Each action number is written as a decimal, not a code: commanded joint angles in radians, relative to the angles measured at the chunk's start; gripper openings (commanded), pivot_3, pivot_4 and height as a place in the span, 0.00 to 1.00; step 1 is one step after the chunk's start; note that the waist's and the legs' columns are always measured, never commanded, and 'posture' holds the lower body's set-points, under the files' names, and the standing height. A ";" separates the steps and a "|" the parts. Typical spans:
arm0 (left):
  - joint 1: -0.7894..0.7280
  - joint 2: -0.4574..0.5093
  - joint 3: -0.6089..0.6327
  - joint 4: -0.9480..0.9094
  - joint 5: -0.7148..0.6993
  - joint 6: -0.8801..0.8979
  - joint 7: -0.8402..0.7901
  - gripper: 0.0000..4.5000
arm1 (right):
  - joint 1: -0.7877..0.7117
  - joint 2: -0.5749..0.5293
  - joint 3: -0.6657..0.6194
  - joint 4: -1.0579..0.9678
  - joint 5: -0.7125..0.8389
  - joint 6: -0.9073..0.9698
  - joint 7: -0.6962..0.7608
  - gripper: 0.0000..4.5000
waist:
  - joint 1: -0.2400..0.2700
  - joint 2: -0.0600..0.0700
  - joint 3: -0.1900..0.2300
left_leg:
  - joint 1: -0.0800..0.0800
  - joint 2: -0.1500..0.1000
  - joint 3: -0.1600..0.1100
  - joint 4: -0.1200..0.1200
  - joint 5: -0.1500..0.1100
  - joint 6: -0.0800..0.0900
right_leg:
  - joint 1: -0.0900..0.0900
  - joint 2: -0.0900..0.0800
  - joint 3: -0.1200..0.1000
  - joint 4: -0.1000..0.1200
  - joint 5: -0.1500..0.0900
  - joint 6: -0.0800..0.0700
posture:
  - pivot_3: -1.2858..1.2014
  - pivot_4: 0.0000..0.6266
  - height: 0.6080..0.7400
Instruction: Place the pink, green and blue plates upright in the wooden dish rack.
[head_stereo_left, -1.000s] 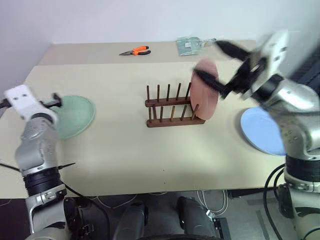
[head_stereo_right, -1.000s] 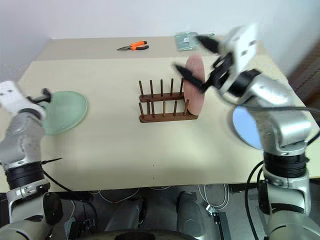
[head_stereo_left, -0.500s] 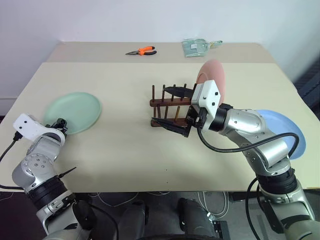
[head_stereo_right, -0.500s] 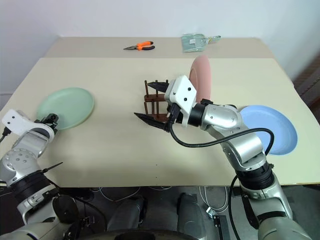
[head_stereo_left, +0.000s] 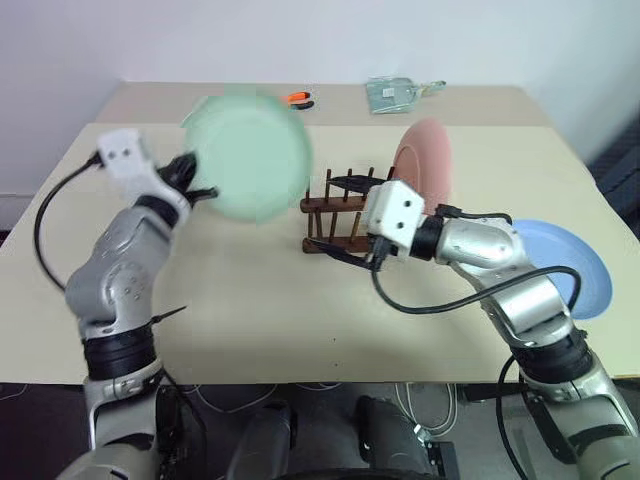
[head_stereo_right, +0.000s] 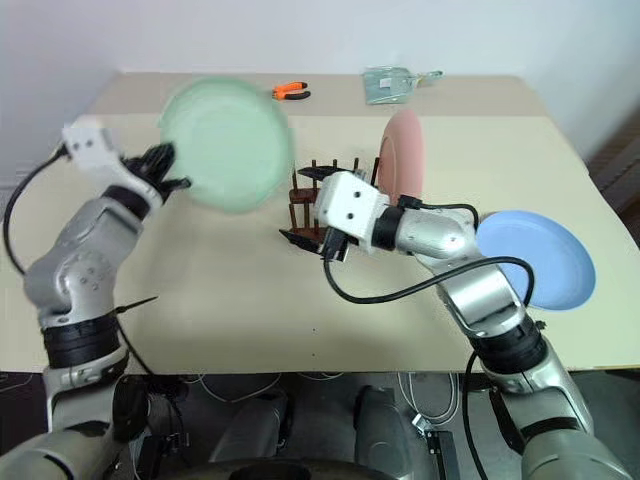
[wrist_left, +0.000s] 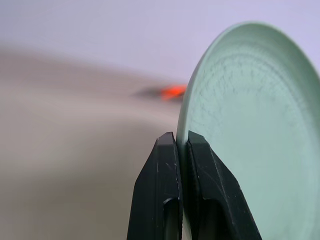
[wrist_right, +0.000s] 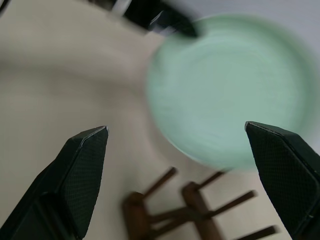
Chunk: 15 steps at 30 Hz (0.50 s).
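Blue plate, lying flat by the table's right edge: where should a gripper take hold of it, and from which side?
Best guess: pinch the rim of the blue plate where it comes nearest to the table's right edge, coming in from outside that edge. The plate is shallow and lies flat, so only its thin rim offers a hold. The open right gripper is nearest, now at the wooden dish rack.

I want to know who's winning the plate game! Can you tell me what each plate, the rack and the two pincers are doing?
Green plate: in the air, pinched at its rim.
Pink plate: standing upright in the rack.
Blue plate: lying flat on the table.
Wooden dish rack: holds one plate, other slots free.
Left pincer: shut on the green plate.
Right pincer: open, holding nothing, by the rack.
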 joint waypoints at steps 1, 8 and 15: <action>-0.065 -0.025 -0.046 -0.058 -0.009 0.018 0.008 0.00 | -0.090 0.017 0.040 0.108 -0.168 -0.140 -0.049 1.00 | -0.010 0.000 0.000 | 0.000 0.000 0.000 -0.001 0.000 0.000 | 0.000 0.000 0.000 0.000 0.000 0.000 | 0.52 0.24 1.00; -0.109 -0.093 -0.055 -0.106 -0.072 0.106 0.042 0.00 | -0.142 0.033 0.102 0.310 -0.400 -0.322 -0.130 0.59 | -0.010 0.000 0.000 | 0.001 0.000 -0.001 -0.005 0.005 -0.007 | -0.002 0.000 0.000 0.000 0.000 0.000 | 0.52 0.24 1.00; -0.111 -0.162 0.060 -0.095 -0.154 0.126 0.113 0.16 | -0.116 0.035 0.075 0.307 -0.487 -0.373 -0.177 0.00 | -0.009 0.000 0.000 | 0.001 0.000 -0.001 -0.006 0.005 -0.007 | -0.002 0.001 0.000 0.000 0.000 0.000 | 0.52 0.24 1.00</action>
